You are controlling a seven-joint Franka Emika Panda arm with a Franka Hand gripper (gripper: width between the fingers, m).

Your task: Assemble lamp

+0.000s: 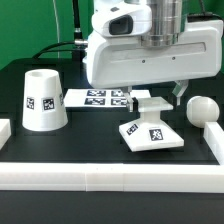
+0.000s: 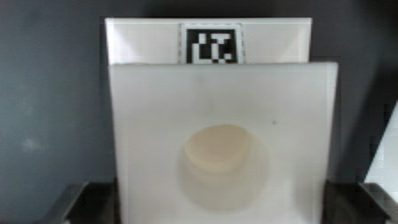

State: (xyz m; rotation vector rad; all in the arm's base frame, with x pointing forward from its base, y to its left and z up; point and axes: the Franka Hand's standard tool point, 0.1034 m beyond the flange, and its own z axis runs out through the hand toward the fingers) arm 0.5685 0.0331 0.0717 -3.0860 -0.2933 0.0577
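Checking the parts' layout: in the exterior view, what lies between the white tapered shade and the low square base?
Only bare black table separates the tapered white shade from the low square white base; the tagged marker board lies farther back.

The robot arm [image 1: 130, 45] is a bulky, glossy white casing with rounded corners, looming above the marker board [image 1: 105, 97]. A grey metal cylinder rises from its top, beside a pale rounded housing with a dark slot. Dark cables trail behind it. Its fingers [image 1: 179, 94] are short and grey.
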